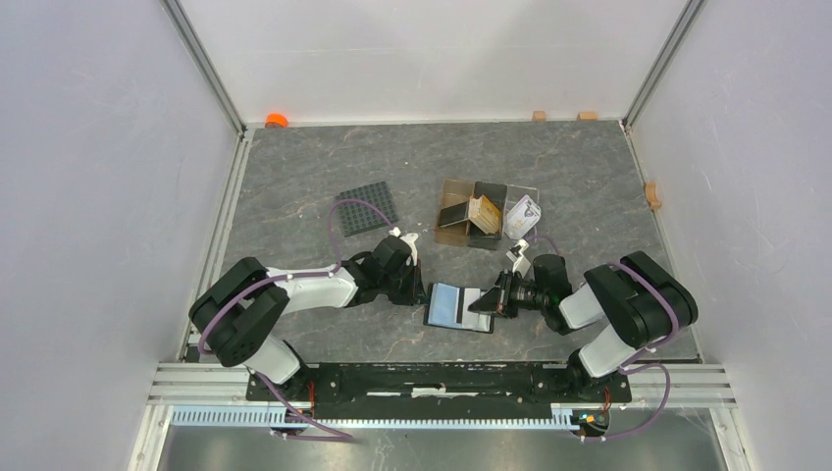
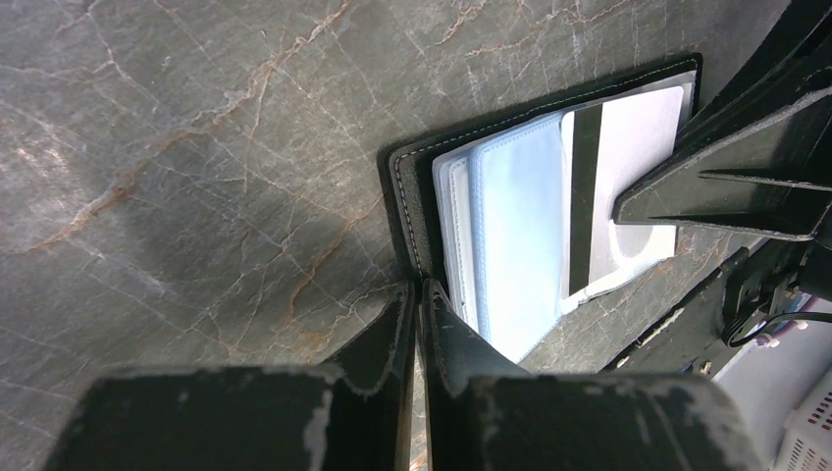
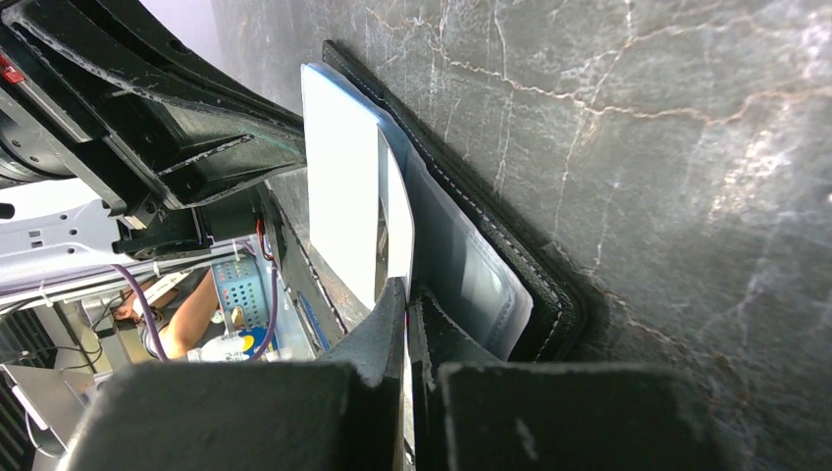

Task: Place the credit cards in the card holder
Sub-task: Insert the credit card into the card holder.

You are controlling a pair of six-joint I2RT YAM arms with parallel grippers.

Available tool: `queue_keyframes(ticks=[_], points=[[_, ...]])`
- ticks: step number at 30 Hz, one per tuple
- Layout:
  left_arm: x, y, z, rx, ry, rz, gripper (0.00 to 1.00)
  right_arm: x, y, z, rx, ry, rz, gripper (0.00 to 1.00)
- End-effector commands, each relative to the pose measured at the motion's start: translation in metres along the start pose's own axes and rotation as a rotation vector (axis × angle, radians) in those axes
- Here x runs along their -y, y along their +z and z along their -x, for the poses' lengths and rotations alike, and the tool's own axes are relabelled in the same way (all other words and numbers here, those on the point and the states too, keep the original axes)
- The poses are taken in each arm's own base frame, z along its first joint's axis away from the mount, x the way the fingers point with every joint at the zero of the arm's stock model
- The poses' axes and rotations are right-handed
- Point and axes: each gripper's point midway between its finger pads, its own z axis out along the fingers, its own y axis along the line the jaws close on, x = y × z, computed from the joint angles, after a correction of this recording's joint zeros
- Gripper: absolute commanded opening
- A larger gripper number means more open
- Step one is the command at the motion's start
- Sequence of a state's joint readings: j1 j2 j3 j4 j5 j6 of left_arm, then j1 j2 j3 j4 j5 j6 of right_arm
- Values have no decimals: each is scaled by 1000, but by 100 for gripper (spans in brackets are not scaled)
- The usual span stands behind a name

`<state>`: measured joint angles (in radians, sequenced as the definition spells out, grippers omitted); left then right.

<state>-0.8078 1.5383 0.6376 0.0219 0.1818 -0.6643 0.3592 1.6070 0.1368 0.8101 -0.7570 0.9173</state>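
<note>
The card holder (image 1: pixel 449 305) lies open on the table between both arms, black outside with pale blue-grey sleeves (image 2: pixel 520 216). My left gripper (image 2: pixel 418 292) is shut on the holder's black left edge (image 2: pixel 410 196) and pins it down. My right gripper (image 3: pixel 404 290) is shut on a whitish credit card (image 3: pixel 341 167) with a dark stripe (image 2: pixel 586 196). The card lies over the holder's right half, its stripe edge against the sleeves (image 3: pixel 471 265). More tan-orange cards (image 1: pixel 484 211) stand in the brown box. A printed card (image 1: pixel 523 210) lies in the clear tray.
A brown translucent compartment box (image 1: pixel 453 218) and a clear tray (image 1: pixel 520 221) sit just behind the holder. A black gridded mat (image 1: pixel 366 208) lies to the back left. Small wooden blocks (image 1: pixel 587 115) and an orange object (image 1: pixel 277 120) line the back wall.
</note>
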Motion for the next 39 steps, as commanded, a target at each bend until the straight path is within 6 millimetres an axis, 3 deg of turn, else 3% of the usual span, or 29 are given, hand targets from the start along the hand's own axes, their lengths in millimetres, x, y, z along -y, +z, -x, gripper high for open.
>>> queue_keyframes(ticks=[1,12,20,31,39], points=[[-35,1,-22,-71,27,133,10,35,2,-5,22,10,-171,0],[-33,3,-27,-82,14,108,10,27,10,-16,7,39,-140,0],[-37,1,-28,-74,6,121,7,37,-5,-32,30,84,-186,0],[-38,0,-28,-65,7,123,3,42,-13,-32,67,91,-227,0],[-31,1,-26,-59,13,85,2,34,-5,-30,22,84,-194,0]])
